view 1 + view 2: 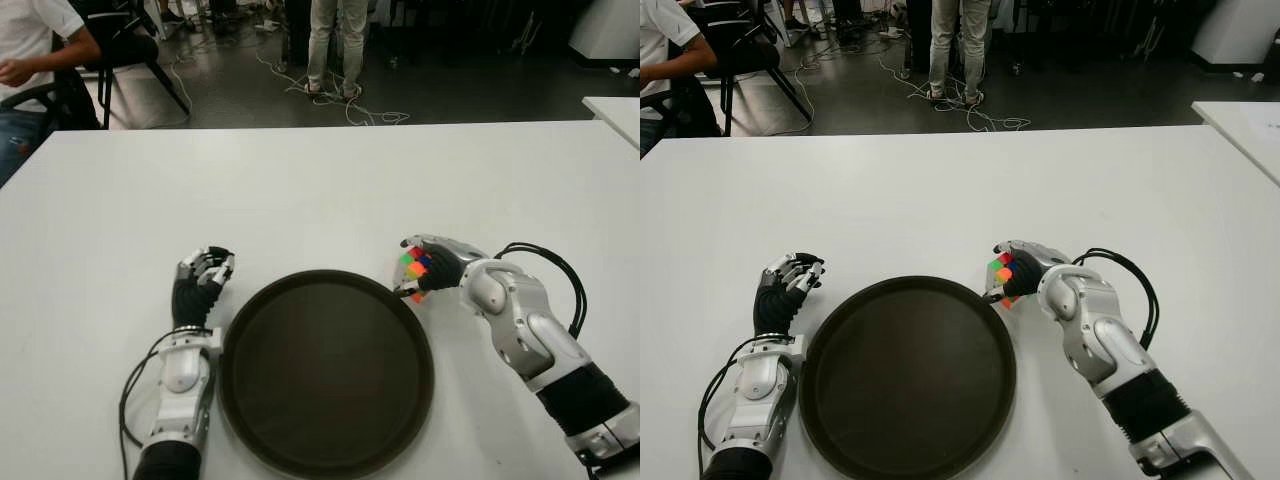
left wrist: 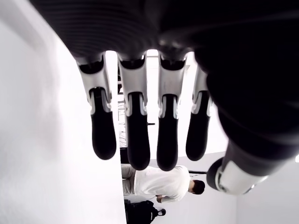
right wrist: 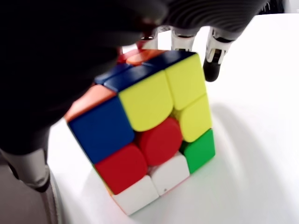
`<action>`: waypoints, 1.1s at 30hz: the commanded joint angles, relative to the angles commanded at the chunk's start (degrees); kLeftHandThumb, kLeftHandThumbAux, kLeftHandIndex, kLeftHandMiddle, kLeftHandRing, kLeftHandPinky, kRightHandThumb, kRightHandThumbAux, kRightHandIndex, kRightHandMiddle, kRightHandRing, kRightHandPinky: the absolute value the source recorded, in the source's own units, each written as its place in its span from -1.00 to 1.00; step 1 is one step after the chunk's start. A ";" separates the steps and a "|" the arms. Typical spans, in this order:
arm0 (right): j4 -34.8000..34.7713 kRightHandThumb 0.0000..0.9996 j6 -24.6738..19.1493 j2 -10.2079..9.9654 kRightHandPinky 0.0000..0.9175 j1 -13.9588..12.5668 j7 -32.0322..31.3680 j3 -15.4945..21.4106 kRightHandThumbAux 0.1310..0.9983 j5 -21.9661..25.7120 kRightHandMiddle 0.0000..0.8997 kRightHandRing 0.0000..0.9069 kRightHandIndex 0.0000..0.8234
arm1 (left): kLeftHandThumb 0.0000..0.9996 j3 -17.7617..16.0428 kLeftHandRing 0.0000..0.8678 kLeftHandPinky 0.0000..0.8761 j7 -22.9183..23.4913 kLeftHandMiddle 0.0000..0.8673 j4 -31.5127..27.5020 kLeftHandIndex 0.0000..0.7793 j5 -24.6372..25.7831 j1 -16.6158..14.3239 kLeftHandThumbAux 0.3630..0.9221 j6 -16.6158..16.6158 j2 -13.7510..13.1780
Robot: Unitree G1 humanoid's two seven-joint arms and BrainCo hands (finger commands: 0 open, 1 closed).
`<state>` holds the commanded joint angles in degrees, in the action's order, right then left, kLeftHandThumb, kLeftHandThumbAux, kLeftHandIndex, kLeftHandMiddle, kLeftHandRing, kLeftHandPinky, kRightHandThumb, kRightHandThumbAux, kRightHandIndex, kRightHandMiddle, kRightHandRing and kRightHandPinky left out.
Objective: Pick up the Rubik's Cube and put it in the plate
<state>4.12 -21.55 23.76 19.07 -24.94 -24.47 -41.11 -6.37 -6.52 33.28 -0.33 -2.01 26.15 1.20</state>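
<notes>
The Rubik's Cube (image 1: 415, 268) is a small multicoloured cube just off the right far rim of the dark round plate (image 1: 330, 370). My right hand (image 1: 410, 270) is wrapped around it, thumb on the plate side and fingers over the far side. The right wrist view shows the cube (image 3: 149, 130) close up, low over the white table with its shadow under it, and fingertips (image 3: 212, 70) curled past its far edge. My left hand (image 1: 205, 272) shows beside the plate's left rim, its fingers (image 2: 135, 135) loosely extended and holding nothing.
The white table (image 1: 300, 180) stretches wide behind the plate. A black cable (image 1: 560, 265) loops off my right forearm. Beyond the far edge are a seated person (image 1: 30, 60), a standing person's legs (image 1: 330, 45) and floor cables. A second table corner (image 1: 615, 110) sits far right.
</notes>
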 joint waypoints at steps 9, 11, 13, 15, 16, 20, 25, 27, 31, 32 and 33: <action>0.04 -0.84 0.40 -0.01 -0.84 -0.18 0.68 0.19 0.06 0.15 -1.00 -1.00 -1.00 | 0.67 -0.12 -0.04 0.05 -0.17 0.02 -0.61 0.12 0.24 0.13 0.12 -0.78 0.25; 0.19 -0.84 0.56 0.13 -0.85 -0.09 0.63 0.04 0.08 0.01 -1.00 -1.00 -1.00 | 0.67 -0.16 -0.04 0.04 -0.32 0.01 -0.86 0.13 0.23 0.16 0.12 -1.20 0.33; 0.29 -0.84 0.65 0.22 -0.86 -0.01 0.48 -0.05 0.09 -0.05 -1.00 -1.00 -1.00 | 0.67 -0.19 -0.05 0.03 -0.36 0.01 -1.06 0.14 0.21 0.18 0.12 -1.52 0.38; 0.25 -0.82 0.49 0.32 -0.86 0.12 0.07 -0.19 0.10 -0.16 -1.00 -1.00 -1.00 | 0.67 -0.23 -0.06 0.03 -0.33 0.01 -1.38 0.15 0.26 0.27 0.12 -1.92 0.41; 0.14 -0.82 0.17 0.34 -0.86 0.20 -0.29 -0.29 0.09 -0.29 -1.00 -1.00 -1.00 | 0.67 -0.25 -0.05 0.03 -0.29 0.01 -1.60 0.14 0.31 0.33 0.12 -2.18 0.42; -0.11 -0.82 -0.68 0.23 -0.86 0.30 -0.90 -0.36 0.09 -0.51 -1.00 -1.00 -1.00 | 0.67 -0.27 -0.05 0.04 -0.18 0.01 -2.13 0.14 0.31 0.47 0.12 -2.75 0.41; -0.53 -0.86 -1.69 -0.16 -0.85 0.19 -1.08 -0.05 0.08 -0.22 -1.00 -1.00 -1.00 | 0.66 -0.23 -0.04 0.04 -0.33 0.03 -2.60 0.11 0.05 0.60 0.12 -3.17 0.35; -0.62 -0.87 -2.01 -0.21 -0.82 0.21 -1.06 -0.08 0.08 -0.27 -1.00 -1.00 -1.00 | 0.67 -0.22 -0.05 0.03 -0.34 0.02 -2.63 0.11 -0.02 0.59 0.12 -3.26 0.30; -0.69 -0.85 -2.55 -0.28 -0.80 0.26 -0.94 -0.12 0.07 -0.29 -1.00 -1.00 -1.00 | 0.67 -0.23 -0.07 0.03 -0.27 0.01 -2.79 0.13 0.00 0.62 0.12 -3.44 0.30; -0.70 -0.85 -2.65 -0.30 -0.80 0.26 -0.92 -0.12 0.07 -0.29 -1.00 -1.00 -1.00 | 0.67 -0.23 -0.07 0.03 -0.26 0.01 -2.83 0.14 0.02 0.63 0.12 -3.48 0.30; -0.71 -0.84 -2.64 -0.37 -0.80 0.20 -0.62 -0.06 0.07 -0.27 -1.00 -1.00 -1.00 | 0.67 -0.25 -0.07 0.03 -0.26 0.01 -2.88 0.14 0.04 0.63 0.12 -3.47 0.31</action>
<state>3.42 -24.19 23.39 19.27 -25.57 -24.52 -41.38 -6.62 -6.79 30.40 -0.29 -1.37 22.68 1.51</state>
